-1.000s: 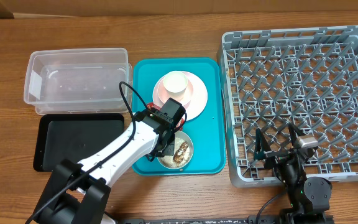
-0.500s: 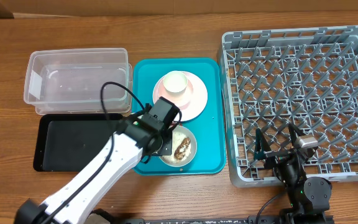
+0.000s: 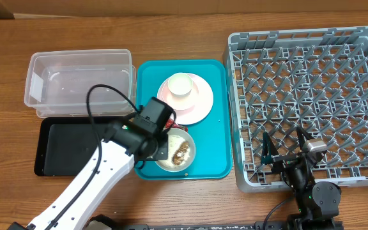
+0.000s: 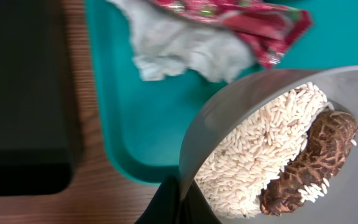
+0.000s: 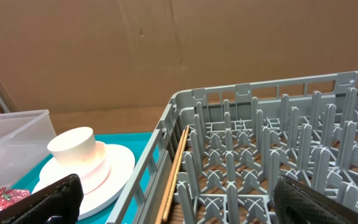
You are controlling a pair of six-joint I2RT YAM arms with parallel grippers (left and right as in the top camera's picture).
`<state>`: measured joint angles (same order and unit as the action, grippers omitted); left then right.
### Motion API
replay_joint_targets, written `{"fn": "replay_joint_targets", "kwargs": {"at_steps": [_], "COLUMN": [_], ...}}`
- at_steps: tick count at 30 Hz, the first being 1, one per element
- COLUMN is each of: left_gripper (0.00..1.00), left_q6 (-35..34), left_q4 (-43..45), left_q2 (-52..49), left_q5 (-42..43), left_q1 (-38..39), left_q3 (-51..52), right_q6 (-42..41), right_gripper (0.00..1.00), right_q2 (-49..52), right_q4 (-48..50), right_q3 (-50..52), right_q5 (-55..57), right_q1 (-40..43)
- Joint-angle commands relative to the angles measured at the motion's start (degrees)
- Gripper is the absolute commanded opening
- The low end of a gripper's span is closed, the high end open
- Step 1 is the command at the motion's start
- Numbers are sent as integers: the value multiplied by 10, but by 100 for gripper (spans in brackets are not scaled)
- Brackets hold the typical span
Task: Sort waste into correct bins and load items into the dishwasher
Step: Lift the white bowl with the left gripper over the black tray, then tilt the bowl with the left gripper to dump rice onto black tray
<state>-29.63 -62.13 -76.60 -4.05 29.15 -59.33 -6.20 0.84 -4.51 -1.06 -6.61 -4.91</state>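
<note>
Since the grey dish rack (image 3: 312, 102) is the biggest thing out here, I'll start there: hard plastic, grid floor, upright pegs; my right gripper (image 3: 283, 148) sits at its near edge, fingers spread wide, holding nothing. The teal tray (image 3: 213, 128) is smooth and rigid; the clear tub (image 3: 75, 83) and the flat black tray (image 3: 75, 147) sit just left of it. The pink plate (image 3: 200, 105) looks glossy and probably slick, with the white cup (image 3: 179, 85) standing on it. The whitish-grey bowl (image 4: 353, 186) is over the tray's near end, and my left gripper (image 4: 179, 196) is clamped on its thin rim; it's lifted, not resting. It's a stiff, smooth shell, so I reckon it could pivot in a rim pinch, and it's loaded off-centre. The napkin (image 4: 185, 50) is soft and crumpled, so grab it anywhere; the red wrapper (image 4: 253, 22) is crinkly film. In the bowl, the brown lump (image 4: 316, 162) is wrinkled and the rice (image 4: 260, 149) is loose, so it'll spill if tipped.
</note>
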Motion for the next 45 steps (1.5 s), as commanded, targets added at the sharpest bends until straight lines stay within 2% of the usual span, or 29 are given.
{"fn": "replay_joint_targets", "kwargs": {"at_steps": [1,5,8,17,24,31,37,45], "left_gripper": [4,4,4,4,4,4,4,4], "left_q6": [18,36,33,-33,-133,-144,-129,-1], "left_q4": [-7,-16,-42,-105,-100,-89,-31,23], "left_q2": [8,8,8,8,7,5,-9,-62], "left_q5": [-26,-31,-91,-221,-404,-489,-525,-537], "left_q1": [-36,-82,-120,-196,-216,-246,-282,-300], "left_q3": [-16,-16,-16,-16,-16,-16,-15,-15], "right_q6": [0,0,0,0,0,0,0,0], "right_gripper": [100,100,100,100,100,100,100,100], "right_q2": [-6,-6,-6,-6,-6,-6,-6,-6], "right_q4": [4,4,4,4,4,4,4,4], "right_q3": [6,6,6,6,6,6,6,6], "right_q5": [1,1,1,1,1,1,1,1], "right_q1": [2,2,2,2,2,2,2,2]}}
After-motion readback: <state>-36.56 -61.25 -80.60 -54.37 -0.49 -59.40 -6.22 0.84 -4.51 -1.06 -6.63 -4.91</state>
